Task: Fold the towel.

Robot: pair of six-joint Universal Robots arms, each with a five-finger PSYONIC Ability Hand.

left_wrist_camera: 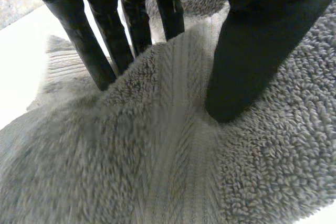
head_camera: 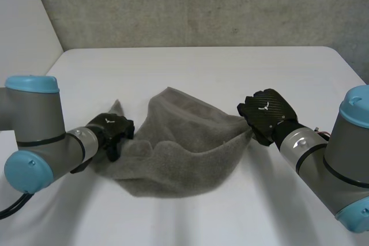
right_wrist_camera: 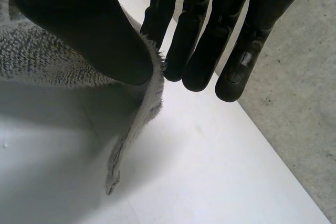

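Note:
A grey terry towel [head_camera: 179,154] lies bunched on the white table [head_camera: 202,64] between my arms. My left hand [head_camera: 112,131] is on its left edge. In the left wrist view, a ridge of towel [left_wrist_camera: 157,171] rises between the fingers [left_wrist_camera: 105,40] and the thumb of my left hand [left_wrist_camera: 247,61], which close on it. My right hand [head_camera: 265,113] holds the towel's right corner a little above the table. In the right wrist view, my right hand [right_wrist_camera: 84,24] pinches the towel's edge [right_wrist_camera: 42,61] between thumb and fingers [right_wrist_camera: 199,51], and a loose tip hangs below.
Bare white tabletop [right_wrist_camera: 184,171] surrounds the towel on all sides. A grey concrete wall [head_camera: 190,4] stands behind the table's far edge. The table's right edge runs near my right arm.

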